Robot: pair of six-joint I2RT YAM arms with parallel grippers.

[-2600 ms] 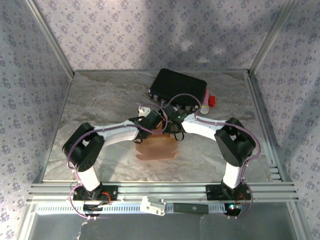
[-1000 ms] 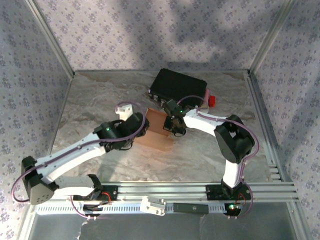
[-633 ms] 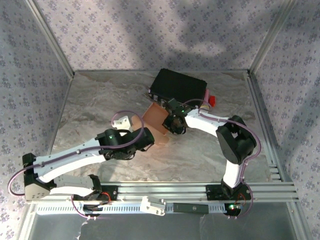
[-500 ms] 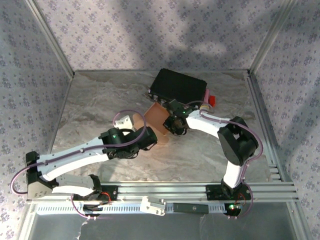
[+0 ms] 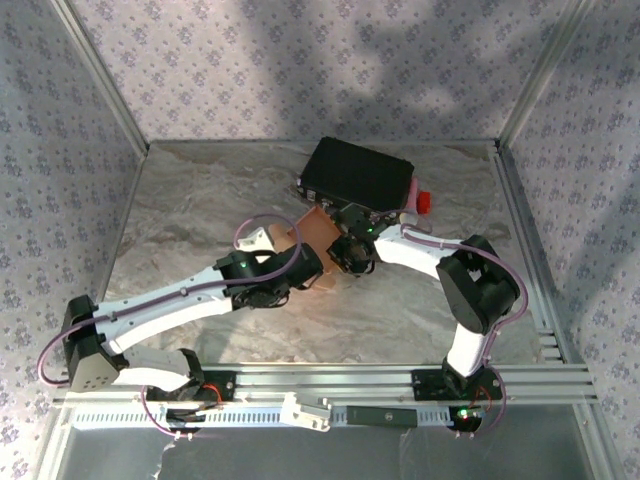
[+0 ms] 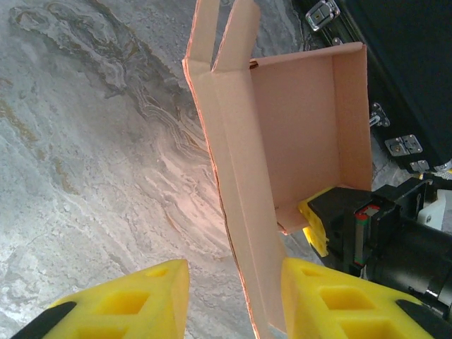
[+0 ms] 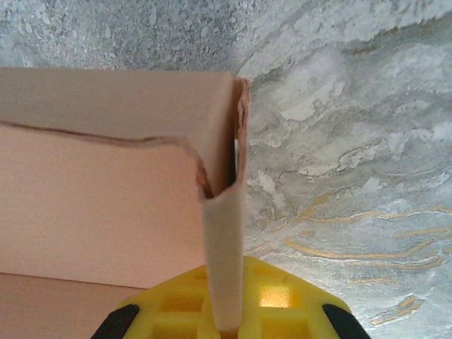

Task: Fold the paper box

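Note:
The paper box (image 5: pixel 318 232) is salmon-pink cardboard, partly folded and turned at an angle just in front of the black case. My right gripper (image 5: pixel 348 255) is shut on a folded flap at the box's corner. That flap (image 7: pixel 224 233) runs down into the yellow fingers (image 7: pixel 282 300), and the gripper (image 7: pixel 229 321) pinches it. My left gripper (image 5: pixel 303 270) is at the box's near side. In the left wrist view its yellow fingers (image 6: pixel 134 296) stand apart around the box's long side wall (image 6: pixel 247 212). The wall lies close to the right finger, with a wide gap to the left one.
A black hard case (image 5: pixel 358 172) with metal latches (image 6: pixel 406 145) lies right behind the box. A pink item with a red cap (image 5: pixel 420 201) sits by the case's right end. Metal rails (image 5: pixel 530 250) border the marbled table (image 5: pixel 190 200).
The left arm has raised and turned its gripper by the box's near wall. The right gripper has turned the box, keeping its hold.

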